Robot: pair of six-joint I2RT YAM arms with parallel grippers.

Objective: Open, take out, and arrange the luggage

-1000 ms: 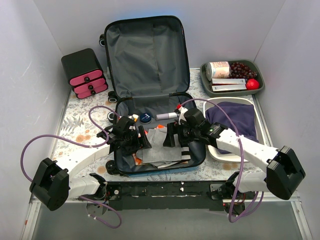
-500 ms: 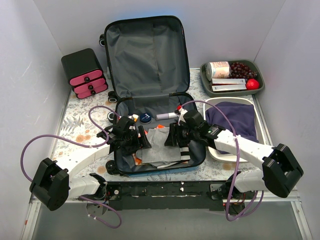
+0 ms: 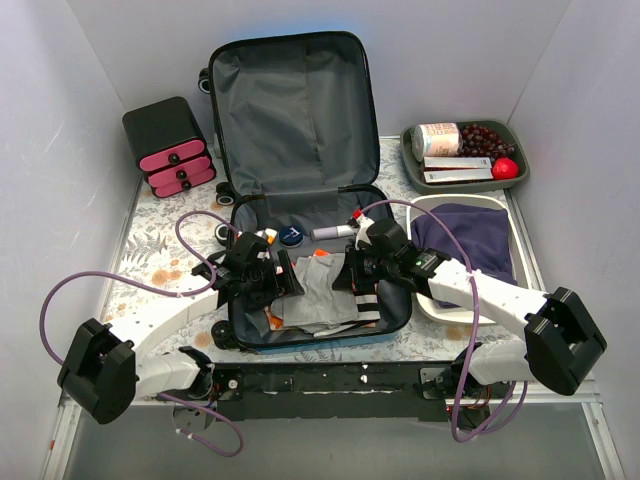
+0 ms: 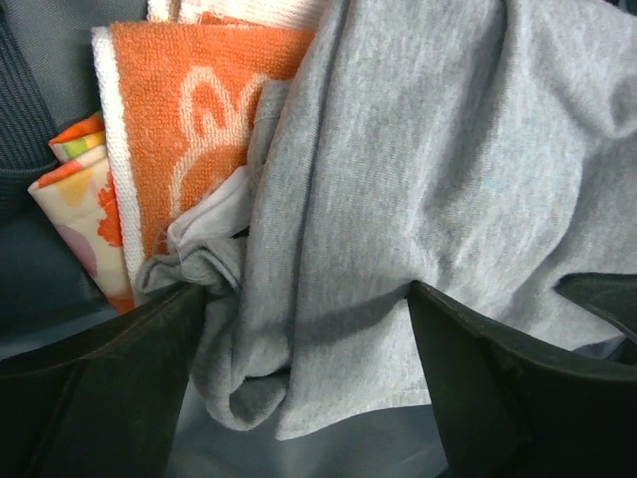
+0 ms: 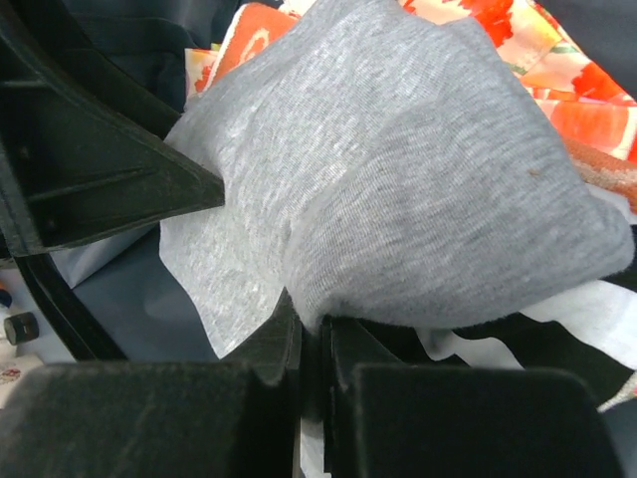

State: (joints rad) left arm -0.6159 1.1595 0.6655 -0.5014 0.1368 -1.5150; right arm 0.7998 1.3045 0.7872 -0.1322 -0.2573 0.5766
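Observation:
The luggage (image 3: 290,110) lies open in the top view, its lid propped up at the back and its base full of clothes. A grey garment (image 3: 322,292) lies on top of the pile. My right gripper (image 5: 317,344) is shut on a fold at the garment's (image 5: 398,189) right edge. My left gripper (image 4: 309,388) is open, its fingers (image 4: 109,378) standing wide on either side of the garment's (image 4: 428,169) bunched left edge. From above, the left gripper (image 3: 285,283) and the right gripper (image 3: 350,277) face each other across the garment.
An orange towel (image 4: 189,129) and a floral cloth (image 4: 75,189) lie under the garment. A blue tin (image 3: 290,235) and a tube (image 3: 332,232) sit in the base's back. A black box with pink drawers (image 3: 170,147) stands left; a green tray (image 3: 410,160) and white basket (image 3: 430,305) stand right.
My right gripper has closed on the grey garment's edge. My left gripper's jaws have widened a little and the arm has barely shifted.

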